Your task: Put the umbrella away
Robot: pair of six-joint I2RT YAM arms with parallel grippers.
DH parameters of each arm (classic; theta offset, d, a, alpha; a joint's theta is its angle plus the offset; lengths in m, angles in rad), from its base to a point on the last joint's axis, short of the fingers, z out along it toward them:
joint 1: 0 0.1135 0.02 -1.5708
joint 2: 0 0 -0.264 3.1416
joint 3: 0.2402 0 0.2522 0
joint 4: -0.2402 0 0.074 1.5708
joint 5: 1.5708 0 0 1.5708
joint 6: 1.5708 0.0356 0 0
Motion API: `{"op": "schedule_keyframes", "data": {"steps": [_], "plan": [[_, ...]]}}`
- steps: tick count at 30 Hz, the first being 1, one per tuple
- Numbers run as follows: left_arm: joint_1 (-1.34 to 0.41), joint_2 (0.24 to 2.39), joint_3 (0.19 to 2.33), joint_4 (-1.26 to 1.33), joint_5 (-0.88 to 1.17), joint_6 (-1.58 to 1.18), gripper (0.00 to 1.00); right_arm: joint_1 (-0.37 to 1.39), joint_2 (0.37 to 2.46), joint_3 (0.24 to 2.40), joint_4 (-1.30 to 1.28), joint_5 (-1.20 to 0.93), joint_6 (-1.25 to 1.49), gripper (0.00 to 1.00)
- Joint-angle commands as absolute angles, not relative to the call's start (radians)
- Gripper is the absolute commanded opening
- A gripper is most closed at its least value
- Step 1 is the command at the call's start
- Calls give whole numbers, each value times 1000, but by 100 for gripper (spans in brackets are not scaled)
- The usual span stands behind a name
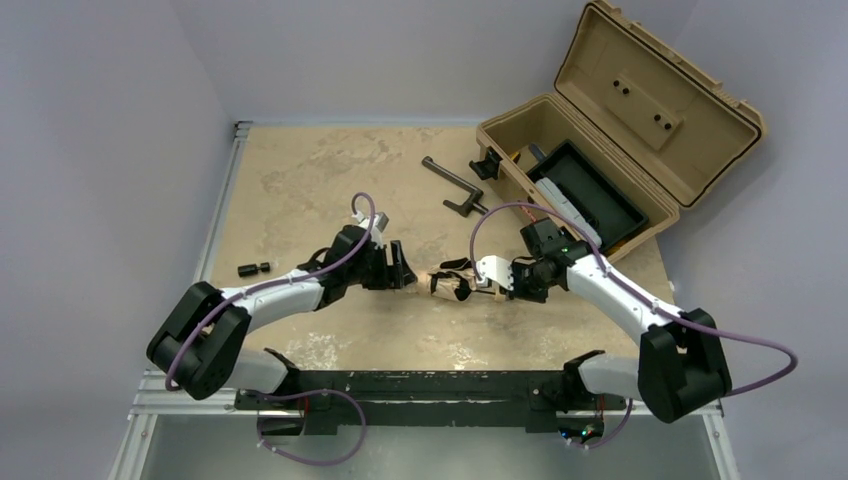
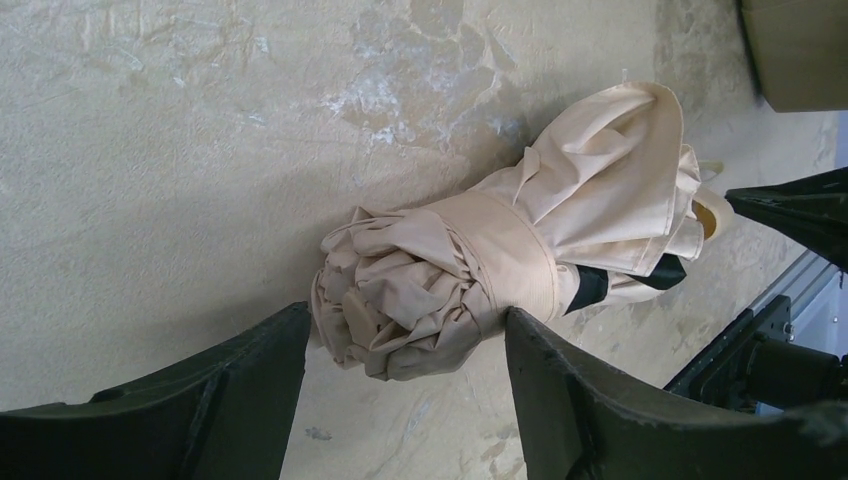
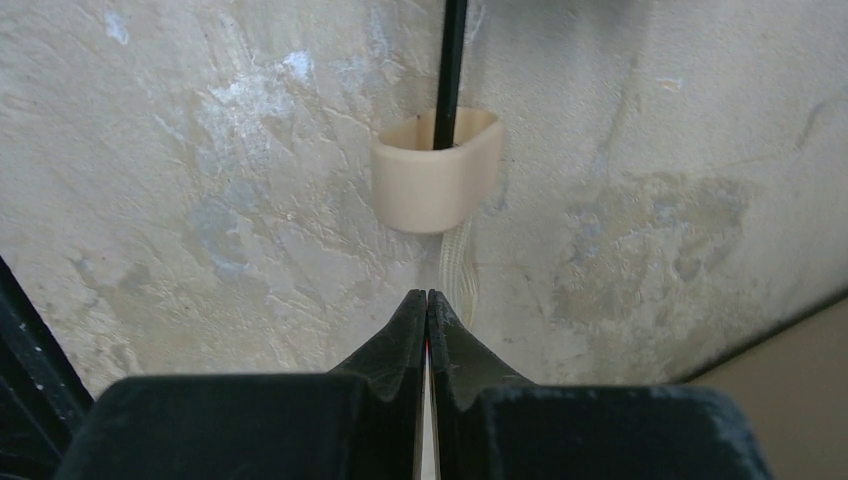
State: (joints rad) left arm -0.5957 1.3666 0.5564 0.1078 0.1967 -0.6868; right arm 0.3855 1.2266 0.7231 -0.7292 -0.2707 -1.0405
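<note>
The umbrella [image 1: 450, 284] lies folded on the table between my two grippers, its beige canopy [image 2: 500, 260] bundled and wrapped by a fabric band. My left gripper [image 1: 404, 266] is open, and its fingertips [image 2: 405, 315] stand either side of the canopy's crumpled end; the right finger [image 2: 560, 380] touches the band. In the right wrist view, the pale knob handle [image 3: 437, 170] with its thin black shaft [image 3: 450, 60] lies just ahead of my right gripper [image 3: 427, 295]. That gripper [image 1: 482, 282] is shut, with nothing seen between its tips. A pale cord [image 3: 457, 265] trails from the knob beside them.
An open tan hard case [image 1: 600, 160] with a black tray inside [image 1: 590, 190] stands at the back right. A dark L-shaped bar [image 1: 450, 185] lies to the left of it. A small black object [image 1: 253, 268] rests at the table's left edge.
</note>
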Motion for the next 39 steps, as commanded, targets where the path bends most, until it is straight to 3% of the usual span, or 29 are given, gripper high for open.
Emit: {"op": "schedule_keyframes", "data": {"steps": [1, 10, 19, 27, 36, 39], "plan": [[-591, 1380, 600, 159, 242, -659, 68, 381, 1261, 740, -737, -337, -1205, 0], [-591, 1418, 592, 201, 286, -676, 65, 385, 1297, 762, -697, -467, -1276, 0], [-593, 1502, 563, 335, 387, -730, 46, 518, 1375, 793, -493, -482, -1119, 0], [-592, 1453, 546, 307, 334, -741, 47, 571, 1449, 879, -475, -458, -986, 1], [-592, 1154, 632, -31, 60, -597, 62, 560, 1273, 901, -711, -450, -1004, 26], [-590, 1039, 650, -130, 10, -558, 69, 559, 1189, 957, -744, -512, -971, 40]]}}
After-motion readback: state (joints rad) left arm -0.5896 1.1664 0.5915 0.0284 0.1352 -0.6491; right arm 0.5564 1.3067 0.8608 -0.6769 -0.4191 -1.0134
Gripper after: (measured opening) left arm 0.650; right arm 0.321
